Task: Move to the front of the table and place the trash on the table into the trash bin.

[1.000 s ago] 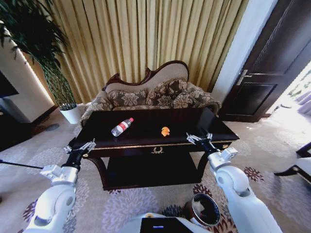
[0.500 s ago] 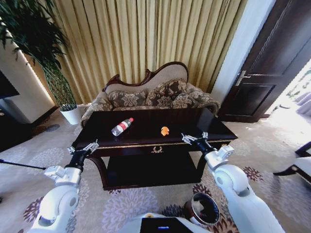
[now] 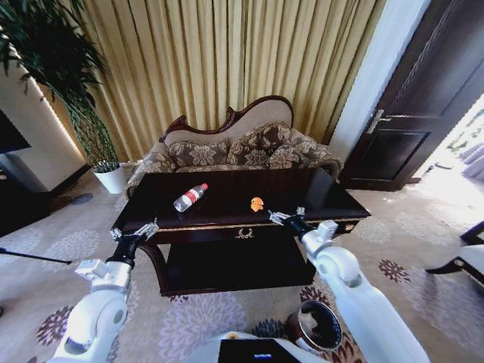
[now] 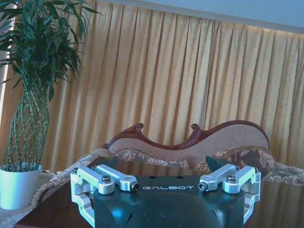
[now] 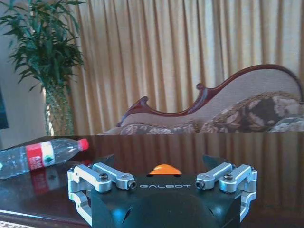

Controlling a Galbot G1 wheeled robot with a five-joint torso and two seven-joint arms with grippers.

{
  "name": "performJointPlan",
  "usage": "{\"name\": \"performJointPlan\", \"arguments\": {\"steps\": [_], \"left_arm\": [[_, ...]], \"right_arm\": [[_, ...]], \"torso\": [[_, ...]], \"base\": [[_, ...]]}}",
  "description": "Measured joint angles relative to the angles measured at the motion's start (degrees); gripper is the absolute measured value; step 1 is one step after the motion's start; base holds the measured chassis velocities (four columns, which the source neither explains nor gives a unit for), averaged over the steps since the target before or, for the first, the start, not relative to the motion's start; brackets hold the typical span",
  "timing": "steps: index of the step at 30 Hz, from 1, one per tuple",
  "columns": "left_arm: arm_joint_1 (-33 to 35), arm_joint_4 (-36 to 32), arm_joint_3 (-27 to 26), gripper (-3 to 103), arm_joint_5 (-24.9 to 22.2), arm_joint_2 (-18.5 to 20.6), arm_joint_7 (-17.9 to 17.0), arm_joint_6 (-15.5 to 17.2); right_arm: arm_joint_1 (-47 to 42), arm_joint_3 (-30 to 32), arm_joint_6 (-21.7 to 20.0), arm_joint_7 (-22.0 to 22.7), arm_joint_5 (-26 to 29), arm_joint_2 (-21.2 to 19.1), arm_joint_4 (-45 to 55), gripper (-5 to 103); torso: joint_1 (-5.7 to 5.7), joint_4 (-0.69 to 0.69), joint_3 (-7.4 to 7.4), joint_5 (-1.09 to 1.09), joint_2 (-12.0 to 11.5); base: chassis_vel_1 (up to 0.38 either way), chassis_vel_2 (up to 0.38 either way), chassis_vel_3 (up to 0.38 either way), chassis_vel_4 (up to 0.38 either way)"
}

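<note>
a: patterned carpet [image 3: 227, 318] underfoot, gold curtains [image 3: 227, 68] at the back. what sits nearest?

b: the bin [image 3: 318, 327], on the carpet on the near side of the table [image 3: 227, 198], toward its right end. dark, with a shiny rim.

a: and the grippers?

b: both are at the table's near edge. the left gripper [image 3: 134, 232] hangs off the front left corner, fingers spread, nothing between them. the left wrist view shows the same wide gap over dark tabletop [image 4: 47, 209].

a: the right one?

b: the right gripper [image 3: 284, 217] is over the front edge, right of the gold ornament [image 3: 244, 234]. its fingers are spread too, holding nothing. in the right wrist view the gripper [image 5: 164, 183] is aimed straight at the scrap [image 5: 163, 169].

a: where is the trash, then?

b: on the tabletop. the orange scrap [image 3: 257, 203] lies near the middle, just beyond the right gripper, not touched. the bottle [image 3: 190, 197] lies on its side on the table's left half, well apart from the scrap, red cap toward the far edge. the right wrist view has the bottle [image 5: 38, 156] too, mirrored in the gloss.

a: under the top?

b: a lower shelf [image 3: 227, 265], dark.

a: and past the table?

b: a sofa [image 3: 234, 147] right behind its far edge, with patterned cushions. a potted plant [image 3: 68, 91] stands beyond the table's left end, a dark door [image 3: 423, 98] beyond its right end.
</note>
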Motion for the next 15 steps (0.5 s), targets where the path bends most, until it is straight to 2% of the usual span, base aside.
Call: {"name": "performJointPlan", "arguments": {"steps": [7,9,10,12,13,15], "left_arm": [[0.37,-0.74,-1.04,100,-0.08,0.15,-0.55,0.08],[0.76,-1.11,-1.39,100,-0.11,0.06,-0.67,0.14],[0.76,-1.11,-1.39,100,-0.11,0.06,-0.67,0.14],[1.13,-1.35,-1.66,100,-0.07,-0.42,-0.68,0.15],[1.13,-1.35,-1.66,100,-0.07,-0.42,-0.68,0.15],[1.28,-1.36,-1.71,100,0.05,-0.81,-0.68,0.15]], "right_arm": [[7.32,-4.22,-0.39,-0.08,0.03,-0.44,-5.48,100],[11.13,-4.81,-4.79,-0.6,0.09,-1.77,-6.42,100],[11.13,-4.81,-4.79,-0.6,0.09,-1.77,-6.42,100],[13.27,-4.91,-10.09,-0.92,1.57,-3.4,-5.47,100],[13.27,-4.91,-10.09,-0.92,1.57,-3.4,-5.47,100],[14.55,-4.97,-13.91,-0.55,3.68,-4.44,-3.9,100]], "torso": [[0.0,0.0,0.0,0.01,0.0],[0.01,0.01,0.0,0.01,0.0],[0.01,0.01,0.0,0.01,0.0],[0.0,-0.01,0.0,0.0,0.0],[0.0,-0.01,0.0,0.0,0.0],[0.0,-0.01,0.0,-0.01,0.0]], "base": [[0.0,0.0,0.0,0.0],[0.0,0.0,0.0,0.0],[0.0,0.0,0.0,0.0],[0.0,0.0,0.0,0.0],[0.0,0.0,0.0,0.0],[0.0,0.0,0.0,0.0]]}}
